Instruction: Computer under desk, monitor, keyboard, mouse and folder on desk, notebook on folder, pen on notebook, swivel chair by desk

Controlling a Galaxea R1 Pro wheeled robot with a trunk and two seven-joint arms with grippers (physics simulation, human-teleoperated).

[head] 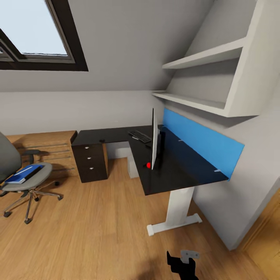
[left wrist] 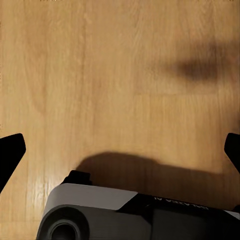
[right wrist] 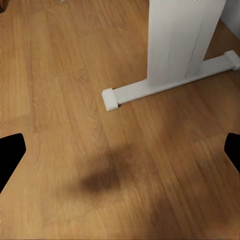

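head camera overlooks the desk; wrist cameras face floor

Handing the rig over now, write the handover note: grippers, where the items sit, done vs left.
Left gripper and right gripper: both open, empty, over the wood floor.
Glossy black L-shaped desk already carries the black flat monitor and the slim dark-keyed keyboard; a small dark item near the corner may be the mouse.
Bright-blue folder lies on the grey swivel chair, away from the desk, with a white pen on it.
Left: folder, notebook, pen, chair.

Glossy black desk; wood floor
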